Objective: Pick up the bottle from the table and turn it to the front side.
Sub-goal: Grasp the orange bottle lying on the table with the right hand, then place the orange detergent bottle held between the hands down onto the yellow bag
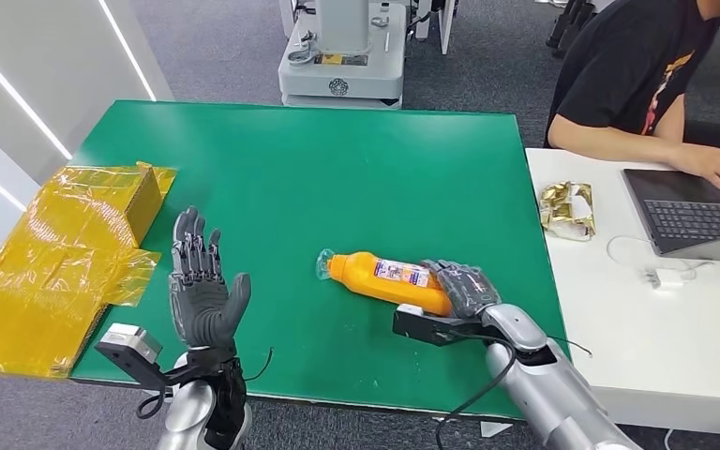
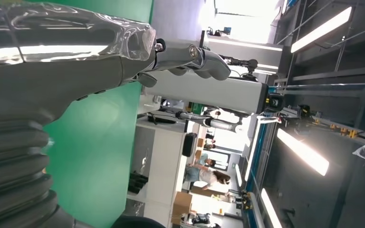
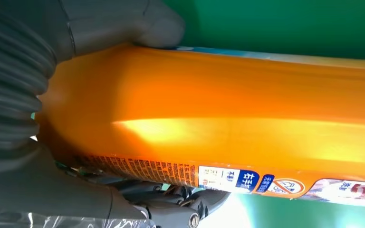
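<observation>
Head view: green table (image 1: 291,159) (grey carpet (image 1: 225,47) beyond).

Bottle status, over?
Right hand grips the bottle at its base. Bottle lies on its side on the table, label up. Left hand raised, fingers spread, holding nothing. Nothing in the way.

The counter (image 1: 272,178) is plain bright green. The bottle (image 1: 389,279) is orange, with a white, blue and red printed label and a clear wrapped cap. At the left lies translucent yellow plastic wrapping (image 1: 52,262). The right-hand desk (image 1: 609,309) is white and carries crumpled gold foil (image 1: 567,208) and a dark grey laptop (image 1: 698,214). Both hands (image 1: 204,281) have dark grey fingers (image 1: 464,281).
</observation>
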Controlling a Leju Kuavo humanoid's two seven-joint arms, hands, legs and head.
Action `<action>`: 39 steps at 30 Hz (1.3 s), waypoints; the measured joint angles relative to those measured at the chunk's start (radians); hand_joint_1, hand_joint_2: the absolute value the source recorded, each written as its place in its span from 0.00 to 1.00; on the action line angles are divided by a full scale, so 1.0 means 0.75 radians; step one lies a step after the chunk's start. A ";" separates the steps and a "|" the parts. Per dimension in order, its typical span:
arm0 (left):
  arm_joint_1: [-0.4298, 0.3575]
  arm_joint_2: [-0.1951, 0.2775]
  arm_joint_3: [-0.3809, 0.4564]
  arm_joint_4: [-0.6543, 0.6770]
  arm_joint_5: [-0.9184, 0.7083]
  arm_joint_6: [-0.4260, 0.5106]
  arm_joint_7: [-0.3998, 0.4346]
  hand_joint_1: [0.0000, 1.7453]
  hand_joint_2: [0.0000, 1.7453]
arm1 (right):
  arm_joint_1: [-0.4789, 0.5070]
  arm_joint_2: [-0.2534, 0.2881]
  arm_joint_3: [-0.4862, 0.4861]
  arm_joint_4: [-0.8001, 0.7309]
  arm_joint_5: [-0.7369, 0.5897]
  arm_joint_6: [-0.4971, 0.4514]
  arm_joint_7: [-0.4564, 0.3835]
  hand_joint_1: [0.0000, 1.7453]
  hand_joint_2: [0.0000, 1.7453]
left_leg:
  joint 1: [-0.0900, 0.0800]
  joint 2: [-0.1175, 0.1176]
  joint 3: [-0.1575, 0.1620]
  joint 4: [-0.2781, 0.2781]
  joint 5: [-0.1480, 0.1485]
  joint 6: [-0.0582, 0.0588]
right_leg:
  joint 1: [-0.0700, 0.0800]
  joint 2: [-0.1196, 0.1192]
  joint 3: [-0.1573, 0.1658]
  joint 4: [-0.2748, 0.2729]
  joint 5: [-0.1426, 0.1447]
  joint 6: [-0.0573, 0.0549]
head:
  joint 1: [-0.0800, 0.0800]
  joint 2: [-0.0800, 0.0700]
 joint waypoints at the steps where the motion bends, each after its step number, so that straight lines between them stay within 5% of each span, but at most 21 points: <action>1: 0.004 0.000 0.000 0.000 0.000 0.008 -0.003 0.00 1.00 | 0.013 0.010 -0.008 -0.012 -0.019 -0.059 -0.003 1.00 1.00 | 0.000 0.000 0.000 0.000 0.000 0.000 | 0.000 0.000 0.000 0.000 0.000 0.000 | 0.000 0.000; 7: 0.022 0.000 -0.001 0.000 -0.001 0.046 -0.013 0.00 1.00 | 0.110 0.091 -0.120 -0.171 -0.183 -0.379 -0.043 1.00 1.00 | 0.000 -0.001 -0.001 0.000 0.000 0.000 | 0.000 -0.001 -0.002 0.000 -0.001 0.000 | 0.000 0.000; 17: 0.021 -0.001 -0.009 0.000 0.015 0.064 -0.014 0.00 1.00 | 0.316 0.155 -0.253 -0.448 -0.400 -0.629 -0.222 1.00 1.00 | 0.000 -0.002 -0.002 0.000 0.000 0.000 | 0.000 -0.002 -0.002 -0.001 -0.001 0.000 | 0.000 0.000; 28: 0.019 0.007 -0.057 0.010 0.048 -0.003 0.007 0.00 1.00 | 0.421 0.162 -0.254 -0.570 -0.417 -0.594 -0.257 1.00 1.00 | 0.000 -0.001 -0.002 0.000 0.000 0.000 | 0.000 -0.001 -0.002 -0.001 -0.001 0.000 | 0.000 0.000; 39: 0.017 0.020 -0.106 0.055 0.053 -0.372 0.090 0.00 1.00 | 0.425 0.156 -0.161 -0.599 -0.301 -0.286 -0.231 1.00 1.00 | 0.000 -0.001 -0.002 0.000 0.000 0.000 | 0.000 -0.001 -0.002 -0.001 -0.001 0.000 | 0.000 0.000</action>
